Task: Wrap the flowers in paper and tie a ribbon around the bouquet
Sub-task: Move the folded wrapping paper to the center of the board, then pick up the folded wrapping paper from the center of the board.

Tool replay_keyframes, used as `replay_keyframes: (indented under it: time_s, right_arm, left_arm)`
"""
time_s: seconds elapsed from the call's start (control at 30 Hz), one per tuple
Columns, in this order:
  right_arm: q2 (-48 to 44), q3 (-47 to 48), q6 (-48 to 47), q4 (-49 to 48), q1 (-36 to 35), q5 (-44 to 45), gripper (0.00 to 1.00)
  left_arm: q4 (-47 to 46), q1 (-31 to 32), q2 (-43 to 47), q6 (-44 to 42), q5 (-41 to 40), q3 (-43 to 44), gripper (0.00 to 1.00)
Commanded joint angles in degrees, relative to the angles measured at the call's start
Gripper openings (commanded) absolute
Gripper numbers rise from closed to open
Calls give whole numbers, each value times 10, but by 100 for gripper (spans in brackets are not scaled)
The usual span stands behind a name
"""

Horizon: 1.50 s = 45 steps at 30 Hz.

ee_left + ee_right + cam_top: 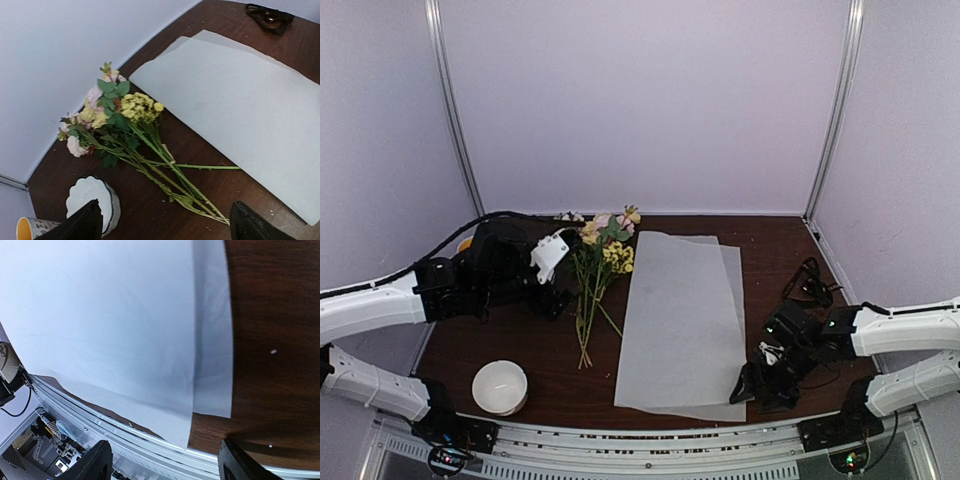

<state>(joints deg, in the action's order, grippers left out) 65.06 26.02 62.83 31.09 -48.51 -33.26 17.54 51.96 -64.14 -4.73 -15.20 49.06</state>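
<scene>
The flowers (598,268) lie on the dark table left of the paper, pink and yellow blooms (107,107) toward the back wall, stems pointing to the front. The paper (682,320) is a large white sheet lying flat, with a second layer showing along its right edge (212,340). My left gripper (558,296) hangs open just left of the stems; in its wrist view the stem ends (200,197) lie between its fingers (87,225). My right gripper (752,385) is open at the paper's near right corner (187,432), holding nothing. A black tangle, apparently the ribbon (810,283), lies at the back right.
A white bowl (500,387) stands at the front left. Another scalloped white bowl (92,200) and a yellow cup (25,230) sit near the left gripper by the wall. The table's metal front rail (150,450) runs right under the right gripper.
</scene>
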Motion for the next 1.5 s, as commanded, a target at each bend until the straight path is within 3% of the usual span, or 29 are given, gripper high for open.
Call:
replay_keyframes:
  time_s: [0.0,0.23,0.6,0.8,1.1,1.2,1.3,1.47]
  right_arm:
    - [51,3,-14,-59,-3,5,74]
    - [52,-8,-9,-140,-3,-29,73]
    - [35,-64,8,-304,-3,-34,72]
    - [48,-93,30,-387,-3,-29,72]
    - [32,-106,65,-422,-5,12,70]
    - [29,-109,70,-420,-5,27,70]
    - [29,-111,73,-423,-5,36,70]
    - [35,-118,79,-451,-10,40,71]
  left_arm:
    - [37,61,-52,17,3,1,90]
    - [85,132,-172,37,-18,2,87]
    - [-12,155,-217,30,73,-44,88]
    - [-22,149,-214,1,95,-49,89]
    - [-29,111,-169,53,101,-69,77]
    - [-38,58,-191,71,118,-67,71]
    - [-8,55,-237,48,122,-27,68]
    - [-21,52,-243,25,131,-35,74]
